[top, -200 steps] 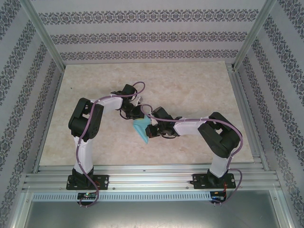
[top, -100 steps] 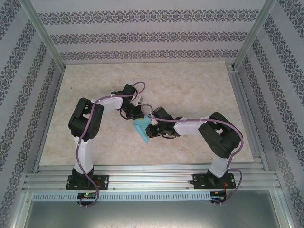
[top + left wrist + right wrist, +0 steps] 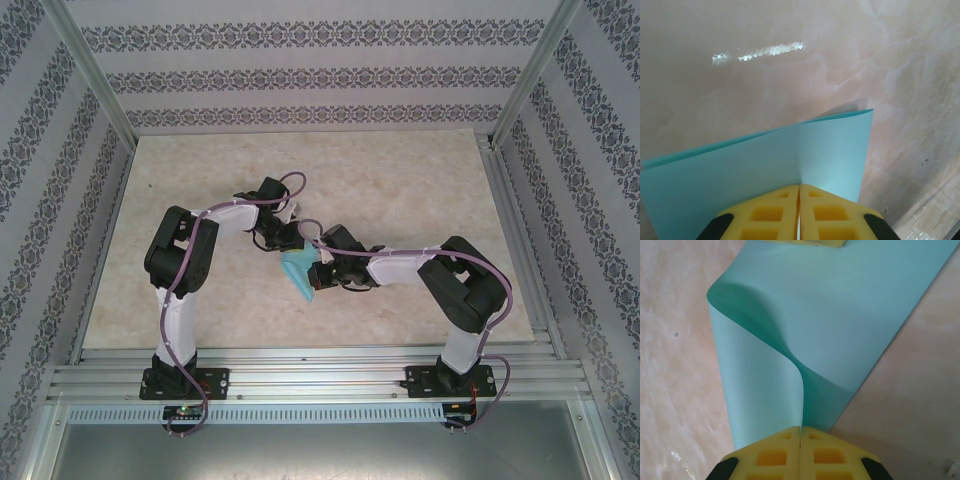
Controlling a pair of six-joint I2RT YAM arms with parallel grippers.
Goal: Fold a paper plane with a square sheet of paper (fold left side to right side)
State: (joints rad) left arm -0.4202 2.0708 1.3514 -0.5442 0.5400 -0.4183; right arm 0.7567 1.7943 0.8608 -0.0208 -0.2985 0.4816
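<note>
The square sheet of paper (image 3: 299, 273) is turquoise and lies curled between my two grippers, on the table's middle. My left gripper (image 3: 284, 245) is shut on its far edge. In the left wrist view its yellow fingers (image 3: 775, 212) meet at the gripper (image 3: 799, 186) with the sheet (image 3: 760, 165) pinched between them. My right gripper (image 3: 321, 270) is shut on the near edge. In the right wrist view the paper (image 3: 840, 305) bends in an S-curve out of the gripper (image 3: 800, 428). A paper plane is out of view.
The pale marble tabletop (image 3: 400, 180) stretches around the arms. Patterned walls enclose it on three sides. An aluminium rail (image 3: 320, 372) runs along the near edge, by the arm bases. The left gripper's yellow finger (image 3: 805, 242) pokes in at the top of the right wrist view.
</note>
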